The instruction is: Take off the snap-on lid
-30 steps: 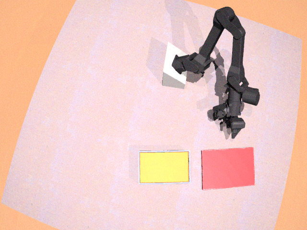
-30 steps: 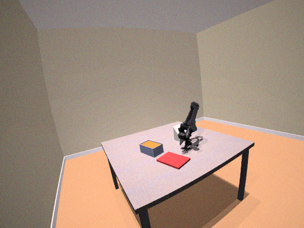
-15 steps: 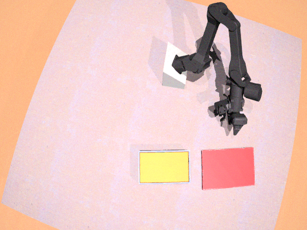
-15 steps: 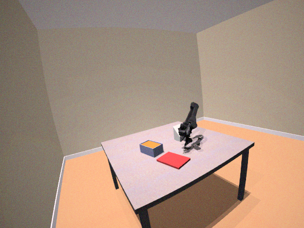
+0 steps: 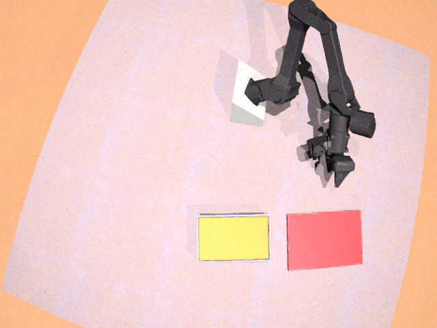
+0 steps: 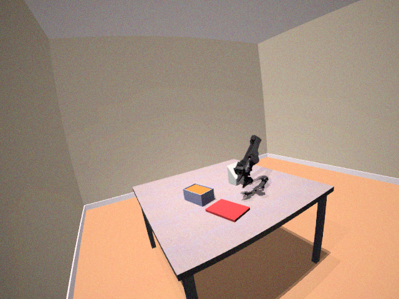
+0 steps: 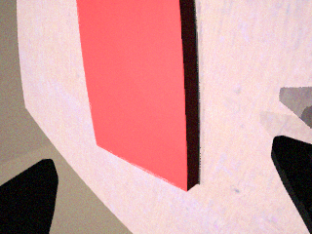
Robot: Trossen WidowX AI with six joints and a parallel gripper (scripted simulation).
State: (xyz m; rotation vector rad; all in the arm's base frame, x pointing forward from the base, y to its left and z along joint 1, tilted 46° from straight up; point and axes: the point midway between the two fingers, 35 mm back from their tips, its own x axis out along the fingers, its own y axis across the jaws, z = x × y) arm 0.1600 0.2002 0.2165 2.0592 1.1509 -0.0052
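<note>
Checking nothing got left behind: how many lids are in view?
1. A red lid lies flat on the table beside the open box, apart from it, with the open gripper nearby.

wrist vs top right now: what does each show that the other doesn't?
Wrist only: the red lid's dark side edge, close up, so its thickness shows, and the inner faces of the two dark fingertips standing wide apart with nothing between them.

Top only: the open box with its yellow inside, beside the lid and apart from it, the whole arm, and the white base block.

Both: the lid lying flat on the table, and the open gripper short of it.
</note>
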